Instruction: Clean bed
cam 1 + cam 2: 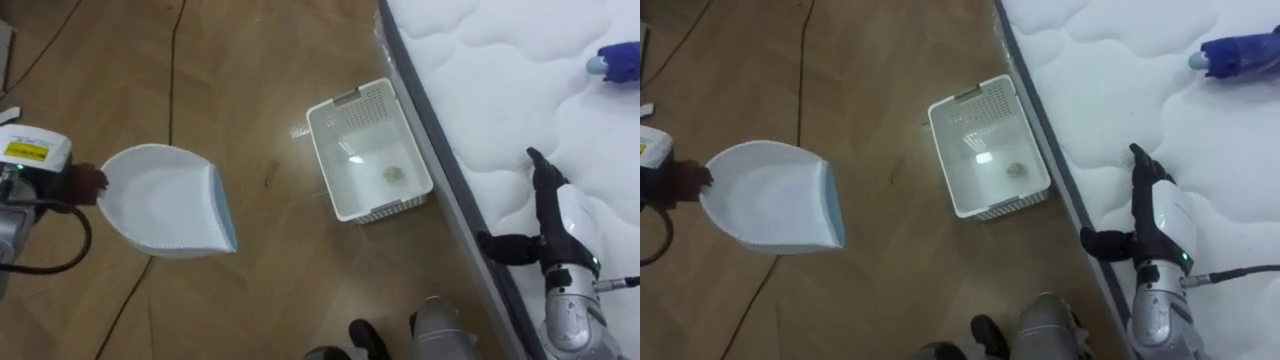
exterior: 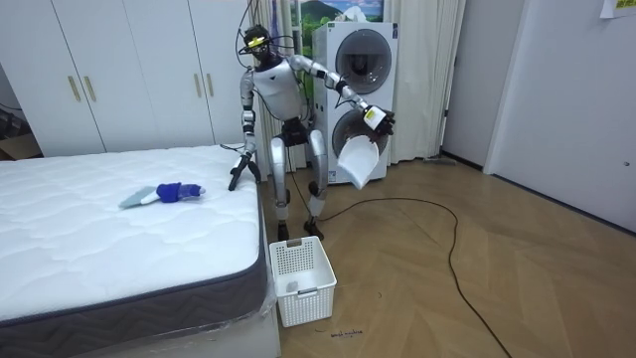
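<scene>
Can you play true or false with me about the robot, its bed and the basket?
1. The left hand holds a white dustpan. True.
2. The basket stands on the bed. False: it stands on the floor, beside the mattress.
3. A blue thing lies on the mattress. True.
4. The right hand grips the blue thing. False: it is open, by the mattress edge, well apart from it.

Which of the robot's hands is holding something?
The left hand, curled round the handle of the white plastic dustpan; the right hand is open and empty by the white quilted mattress.
</scene>
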Controlling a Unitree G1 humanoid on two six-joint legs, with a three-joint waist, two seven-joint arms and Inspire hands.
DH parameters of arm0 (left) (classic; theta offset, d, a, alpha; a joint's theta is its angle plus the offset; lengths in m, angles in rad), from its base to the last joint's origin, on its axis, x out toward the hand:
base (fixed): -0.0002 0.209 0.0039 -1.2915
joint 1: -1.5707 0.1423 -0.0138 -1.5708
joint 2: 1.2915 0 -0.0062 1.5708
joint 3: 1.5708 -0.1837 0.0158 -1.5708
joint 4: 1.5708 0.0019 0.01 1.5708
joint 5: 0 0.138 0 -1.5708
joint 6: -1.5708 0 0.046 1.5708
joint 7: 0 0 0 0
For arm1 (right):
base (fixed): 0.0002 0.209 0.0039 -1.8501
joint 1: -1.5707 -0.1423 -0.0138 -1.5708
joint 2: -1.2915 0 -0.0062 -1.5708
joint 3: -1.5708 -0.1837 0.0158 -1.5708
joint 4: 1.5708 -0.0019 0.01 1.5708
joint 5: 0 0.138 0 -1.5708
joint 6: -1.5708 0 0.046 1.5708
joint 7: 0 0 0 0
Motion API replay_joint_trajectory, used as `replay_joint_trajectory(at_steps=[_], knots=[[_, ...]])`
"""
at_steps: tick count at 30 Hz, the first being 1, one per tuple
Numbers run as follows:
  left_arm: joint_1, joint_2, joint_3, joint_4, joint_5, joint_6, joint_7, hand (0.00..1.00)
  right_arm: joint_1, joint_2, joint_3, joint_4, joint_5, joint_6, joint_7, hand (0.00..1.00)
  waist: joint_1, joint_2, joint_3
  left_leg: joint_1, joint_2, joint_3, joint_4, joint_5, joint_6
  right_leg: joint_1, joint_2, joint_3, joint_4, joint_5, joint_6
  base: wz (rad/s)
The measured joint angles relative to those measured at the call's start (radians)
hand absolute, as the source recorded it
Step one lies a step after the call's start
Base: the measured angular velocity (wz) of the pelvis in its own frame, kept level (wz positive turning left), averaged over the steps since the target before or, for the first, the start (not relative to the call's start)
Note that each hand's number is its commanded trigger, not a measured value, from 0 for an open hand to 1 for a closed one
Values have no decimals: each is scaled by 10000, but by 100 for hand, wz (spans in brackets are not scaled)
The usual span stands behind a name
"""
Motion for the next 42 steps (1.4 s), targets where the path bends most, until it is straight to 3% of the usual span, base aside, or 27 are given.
replay_joint_trajectory(at_steps=[2,7,15,18,20,22,24,26,29,32,35,36,38,42], knots=[[-17,164,0,92,-33,114,-165,100,0,-4,-1,-34,-23,0,-91,0,-7,134,-19,73,-1,64,-12,-2,-6,86,-24,17,4,0,-4,-4],[-238,195,1,168,-292,224,-266,100,-1,-46,14,-57,-46,-6,-168,0,-7,207,-15,287,2,247,-76,-4,-5,205,-88,87,48,-19,-35,-5],[-244,148,6,86,-2015,164,376,100,14,-146,229,208,515,-74,-351,0,-4,277,28,747,55,206,-193,-51,-22,759,-27,-36,-211,-21,-37,1],[-249,37,19,-16,-2742,-129,979,100,49,-157,229,517,635,-285,-381,0,2,233,62,952,68,164,-230,-59,-35,1014,-5,-40,-402,-13,-26,0],[-253,3,220,-79,-2861,-387,1563,100,57,-165,228,590,640,-434,-349,0,95,7,191,1083,73,211,-202,-130,-82,1007,24,163,-391,-10,-20,-20],[-242,0,404,-151,-3035,-636,1873,100,65,-168,315,569,741,-490,-346,0,239,-62,205,1070,172,252,-110,-253,-116,965,230,344,-449,19,-17,-41],[-72,-1,668,-481,-3020,-887,2107,100,75,-150,448,624,825,-495,-351,0,639,-160,157,1130,252,63,-31,-384,-237,980,486,721,-628,139,-47,-72],[537,-9,1352,-966,-3087,-1256,2715,100,84,-115,659,850,1087,-593,-265,0,910,-415,37,1301,71,-718,-47,-484,-409,1202,697,1091,-794,209,-59,-74],[1210,-91,2075,-1583,-3124,-1616,3364,100,131,-27,731,1187,1091,-612,-184,0,918,-575,-71,1696,80,-1283,-134,-506,-450,1848,895,1219,-1470,393,-37,-41],[2043,-292,2700,-2530,-3110,-1752,3866,100,238,167,314,1704,1067,-559,-64,0,921,-707,-202,2532,203,-1256,-745,-499,-462,2734,1096,1337,-2425,711,48,-25],[3007,-543,2863,-3874,-3103,-1792,4075,100,941,227,-184,1728,1602,-377,-39,0,1149,-796,-355,3303,293,-1234,-1310,-499,-462,3625,1262,1355,-3474,1046,109,-25],[3120,-633,2868,-4047,-3104,-1820,4086,100,1088,246,-286,1746,1685,-353,-33,0,1170,-820,-369,3402,302,-1233,-1355,-499,-462,3786,1270,1355,-3636,1100,126,-18],[3551,-985,3007,-4438,-3077,-1978,4094,100,1458,389,-659,1751,2015,-302,0,0,1336,-959,-423,3819,310,-1210,-1655,-499,-462,4102,1351,1660,-3989,1321,201,-36],[4261,-1746,3342,-5309,-3063,-2040,4087,100,1705,719,-1105,1749,2345,-204,-50,0,1397,-1226,-485,4352,343,-1104,-2064,-499,-462,4543,1367,1618,-4584,1643,280,-48]])
